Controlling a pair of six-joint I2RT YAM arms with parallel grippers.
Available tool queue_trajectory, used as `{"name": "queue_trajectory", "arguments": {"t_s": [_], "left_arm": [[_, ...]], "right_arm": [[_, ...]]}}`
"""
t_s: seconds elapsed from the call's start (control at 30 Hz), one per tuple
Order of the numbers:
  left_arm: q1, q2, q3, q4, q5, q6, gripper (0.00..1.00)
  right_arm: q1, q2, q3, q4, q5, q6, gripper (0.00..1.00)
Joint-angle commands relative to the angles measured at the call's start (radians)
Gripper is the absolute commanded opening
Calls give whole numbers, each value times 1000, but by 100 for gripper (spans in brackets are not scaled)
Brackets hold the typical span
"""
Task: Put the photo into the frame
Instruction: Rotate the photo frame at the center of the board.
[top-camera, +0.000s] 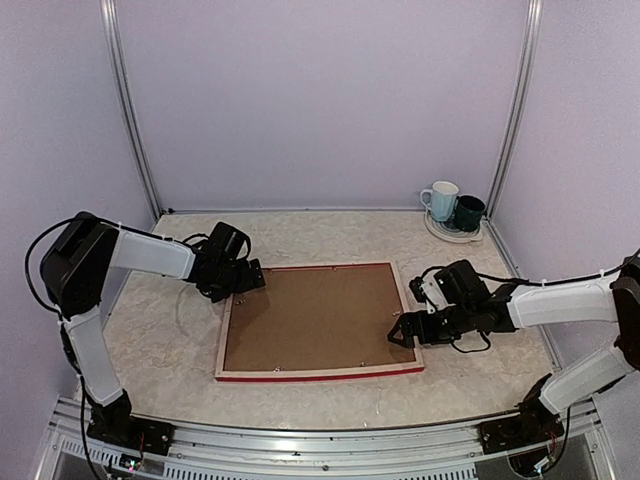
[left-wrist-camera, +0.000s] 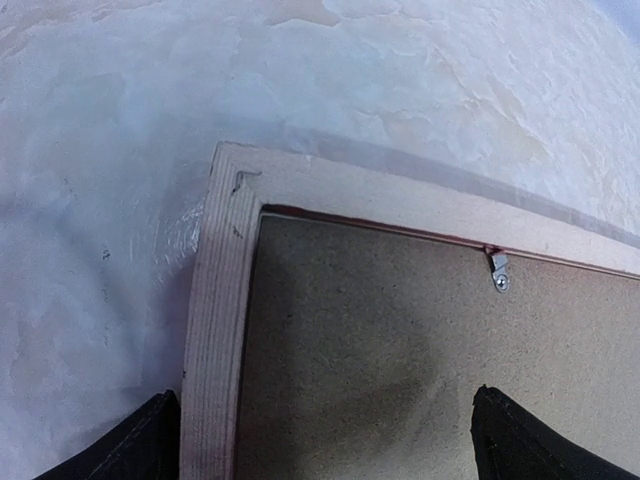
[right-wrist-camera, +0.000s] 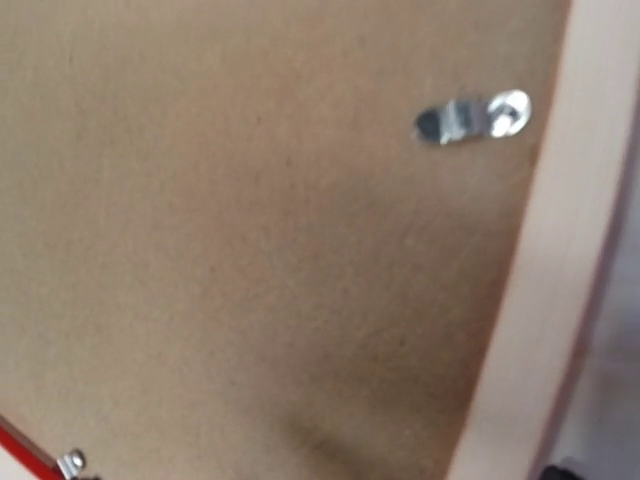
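The frame (top-camera: 318, 372) lies flat in the middle of the table (top-camera: 160, 330), back side up. Its pale wood rails face me, and a thin red strip shows along its near edge. A brown backing board (top-camera: 315, 318) fills the opening inside the rails.

My left gripper (top-camera: 247, 282) hangs over the far left corner of the frame. In my left wrist view the left gripper (left-wrist-camera: 325, 440) has its jaws spread wide with nothing pinched between them. One finger is over the bare table just outside the left rail and the other is over the board, so they straddle that rail. I cannot tell whether they touch anything. A small metal tab (left-wrist-camera: 498, 272) is screwed to the board and reaches to the far rail's inner edge.

My right gripper (top-camera: 402, 330) sits at the frame's right rail, about halfway along it. From above its jaws look spread too, and they hold nothing. My right wrist view is blurred and close. It shows the board, the pale right rail, another metal tab (right-wrist-camera: 475, 115) by that rail, and a bit of red edge at the lower left corner. My own fingers barely show there.

In the far right corner of the table, well apart from the frame, a white mug (top-camera: 440, 200) and a dark mug (top-camera: 467, 211) stand side by side on a small plate (top-camera: 450, 236).
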Motion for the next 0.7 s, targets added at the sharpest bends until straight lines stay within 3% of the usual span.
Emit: {"name": "queue_trajectory", "arguments": {"t_s": [0.0, 0.33, 0.67], "left_arm": [[2, -46, -23, -74, 21, 50, 99], [4, -241, -162, -126, 10, 101, 96], [1, -216, -170, -115, 57, 132, 84]], "right_arm": [[7, -51, 35, -25, 83, -11, 95], [-33, -15, 84, -37, 129, -69, 92], [-40, 38, 57, 22, 127, -83, 68]]}}
